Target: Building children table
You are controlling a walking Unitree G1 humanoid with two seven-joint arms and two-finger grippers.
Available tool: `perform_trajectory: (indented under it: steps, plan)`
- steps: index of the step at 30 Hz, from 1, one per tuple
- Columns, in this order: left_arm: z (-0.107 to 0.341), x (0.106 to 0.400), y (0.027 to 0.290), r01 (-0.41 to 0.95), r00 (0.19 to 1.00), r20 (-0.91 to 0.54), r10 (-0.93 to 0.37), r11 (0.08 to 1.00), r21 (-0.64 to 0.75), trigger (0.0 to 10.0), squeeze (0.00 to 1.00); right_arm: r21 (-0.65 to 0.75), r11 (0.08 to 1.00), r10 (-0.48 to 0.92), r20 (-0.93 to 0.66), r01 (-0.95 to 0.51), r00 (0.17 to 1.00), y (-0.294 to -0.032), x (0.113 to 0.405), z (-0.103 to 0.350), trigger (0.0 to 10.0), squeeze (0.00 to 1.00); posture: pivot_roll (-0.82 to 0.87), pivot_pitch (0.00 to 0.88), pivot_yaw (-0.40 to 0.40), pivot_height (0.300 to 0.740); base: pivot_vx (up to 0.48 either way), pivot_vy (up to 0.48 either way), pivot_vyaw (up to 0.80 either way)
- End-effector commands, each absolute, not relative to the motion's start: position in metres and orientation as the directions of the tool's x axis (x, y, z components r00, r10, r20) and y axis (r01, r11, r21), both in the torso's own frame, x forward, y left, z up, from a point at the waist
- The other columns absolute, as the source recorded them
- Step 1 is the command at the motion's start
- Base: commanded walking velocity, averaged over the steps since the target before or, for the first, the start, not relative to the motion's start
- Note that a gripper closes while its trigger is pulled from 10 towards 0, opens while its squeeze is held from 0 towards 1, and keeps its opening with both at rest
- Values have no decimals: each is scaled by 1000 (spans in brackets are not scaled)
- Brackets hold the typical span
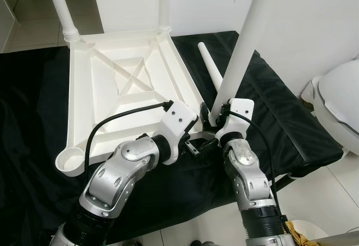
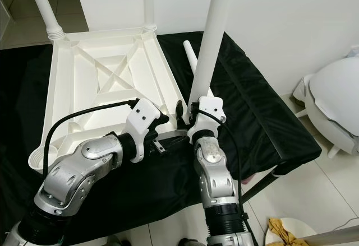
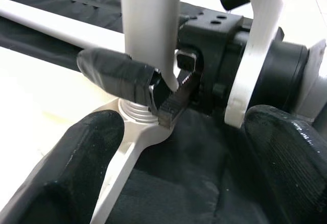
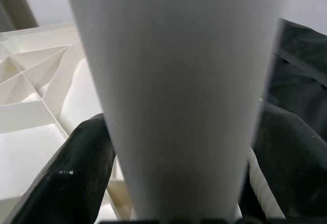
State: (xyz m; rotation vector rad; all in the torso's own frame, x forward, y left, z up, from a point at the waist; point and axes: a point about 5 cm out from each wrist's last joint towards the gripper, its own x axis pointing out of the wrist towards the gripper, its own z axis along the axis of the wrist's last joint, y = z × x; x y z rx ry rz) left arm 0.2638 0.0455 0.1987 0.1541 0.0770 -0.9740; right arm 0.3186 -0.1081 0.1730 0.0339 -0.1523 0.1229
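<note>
My right gripper [image 1: 216, 113] is open around the lower part of a long white plastic table leg [image 1: 247, 44], which stands upright with its threaded end at the near right corner socket of the table top. In the right wrist view the leg sits between my two black fingers [image 4: 76, 173], which stand open on both sides of it. My left gripper [image 1: 197, 145] is just beside it, low at the same corner; its fingers are apart and hold nothing, and the left wrist view looks between them at the ribbed foot of the leg standing in the white socket ring [image 3: 135, 114].

The white plastic children table top [image 1: 129, 78] lies upside down on a black cloth [image 1: 269, 106], with its ribbed underside up. Two white legs already stand in the far corners: the far left leg [image 1: 59, 2] and the far right leg [image 1: 164, 2]. The near left socket [image 1: 71, 162] is empty. One more loose white leg [image 1: 210, 69] lies on the cloth, right of the top.

I judge the task a bit more than half done: two legs are mounted, the third is at its socket but I cannot tell if it is fully screwed in, and the fourth is left.
</note>
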Motion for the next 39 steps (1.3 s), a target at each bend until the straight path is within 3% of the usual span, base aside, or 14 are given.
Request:
perform_trajectory:
  steps: [1, 2, 12, 30, 31, 32, 33, 34, 35, 37, 38, 39]
  plan:
    - [197, 263, 44, 828, 561, -136, -816, 554, 89, 10000, 0, -4, 982, 187, 157, -188, 970, -113, 321, 173, 10000, 1000, -21, 90, -22, 740, 0, 0, 0]
    - [198, 263, 44, 828, 560, -136, -817, 553, 89, 10000, 0, -14, 976, 215, 153, -215, 965, -115, 321, 173, 10000, 0, -21, 90, -21, 740, 0, 0, 0]
    - [196, 263, 44, 831, 556, -141, -819, 548, 90, 10000, 0, -46, 890, 455, 142, -453, 879, -127, 322, 170, 10000, 0, -20, 81, -22, 740, 0, 0, 0]
    - [195, 260, 46, 834, 552, -153, -820, 544, 95, 10000, 0, -99, 780, 625, 102, -617, 774, -166, 337, 171, 10000, 0, -9, 77, -19, 740, 0, 0, 0]
    - [195, 260, 46, 834, 551, -154, -820, 543, 95, 10000, 0, -98, 770, 638, 98, -631, 764, -167, 337, 170, 6745, 0, -8, 77, -19, 740, 0, 0, 0]
    - [195, 260, 46, 835, 551, -154, -820, 543, 95, 10000, 0, -99, 761, 649, 97, -642, 755, -167, 337, 169, 6745, 0, -8, 77, -19, 740, 0, 0, 0]
    - [195, 260, 46, 835, 551, -154, -820, 543, 94, 10000, 0, -94, 748, 664, 85, -658, 743, -168, 337, 166, 5529, 0, -7, 77, -19, 740, 0, 0, 0]
    - [195, 260, 46, 835, 551, -154, -820, 543, 94, 10000, 0, -94, 748, 664, 85, -658, 743, -168, 337, 166, 5529, 0, -7, 77, -19, 740, 0, 0, 0]
    - [195, 260, 46, 834, 551, -154, -820, 543, 95, 10000, 0, -93, 748, 664, 80, -658, 744, -168, 338, 164, 3922, 0, -6, 77, -19, 740, 0, 0, 0]
    - [195, 260, 46, 834, 552, -154, -820, 543, 96, 10000, 0, -93, 747, 665, 74, -659, 743, -170, 339, 162, 2118, 0, -3, 77, -19, 740, 0, 0, 0]
    - [195, 260, 46, 834, 552, -154, -820, 544, 95, 10000, 0, -94, 746, 665, 71, -659, 743, -171, 339, 161, 2118, 0, -3, 77, -19, 740, 0, 0, 0]
    - [195, 260, 46, 833, 553, -153, -819, 545, 95, 10000, 0, -84, 746, 666, 73, -661, 742, -171, 340, 160, 0, 0, -1, 78, -19, 740, 0, 0, 0]
